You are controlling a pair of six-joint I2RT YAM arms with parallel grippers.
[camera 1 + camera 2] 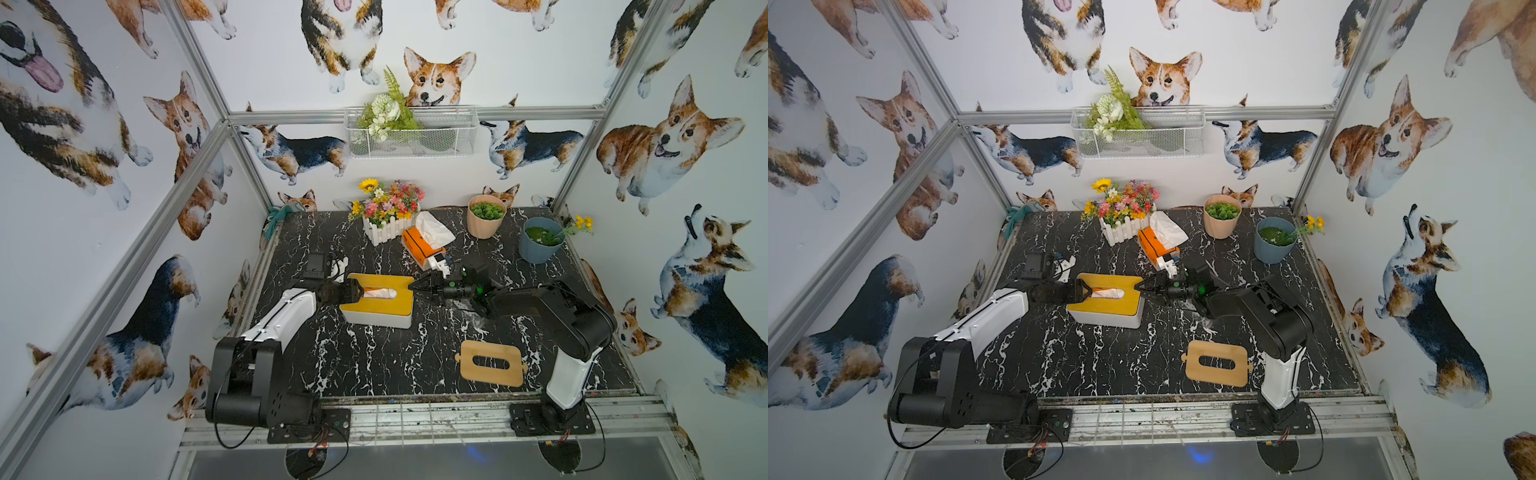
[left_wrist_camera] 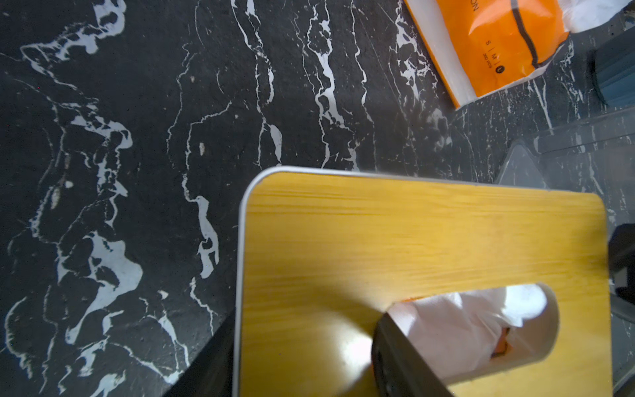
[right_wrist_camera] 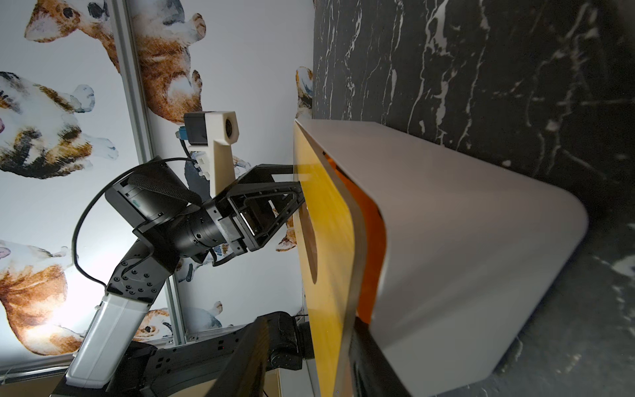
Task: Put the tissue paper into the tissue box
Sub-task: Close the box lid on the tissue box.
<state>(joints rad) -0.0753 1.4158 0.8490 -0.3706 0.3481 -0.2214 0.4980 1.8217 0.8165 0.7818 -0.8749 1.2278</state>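
Looking down on the cell from my remote station: the surface (image 1: 374,370) is black marble-pattern with white veining. It is boxed in by aluminium posts and walls papered with corgis. The back wall carries a white wire basket (image 1: 440,141) holding white flowers and fern. Along the back of the surface stand a picket-fence planter (image 1: 386,232) of mixed flowers, a peach pot (image 1: 484,227) of green foliage, and a blue pot (image 1: 538,251) with a yellow sprig leaning toward the right wall.

The tissue box (image 1: 374,318), a white body with a yellow wood-grain top, sits mid-surface between the two arms. The tissue paper (image 2: 460,330) lies inside it, seen through the slot in the top. An orange tissue pack (image 1: 417,245) lies just behind the box, with a white sheet sticking up from it. A bamboo lid (image 1: 492,376) lies flat, well apart from the box, near the right arm's base.

The left pincer (image 1: 357,291) is at the box's left end, jaws spread, with one finger (image 2: 395,350) at the slot's end over the tissue. The right pincer (image 1: 417,286) is at the box's right end, jaws apart with the top's edge between them. I cannot tell whether they touch it.
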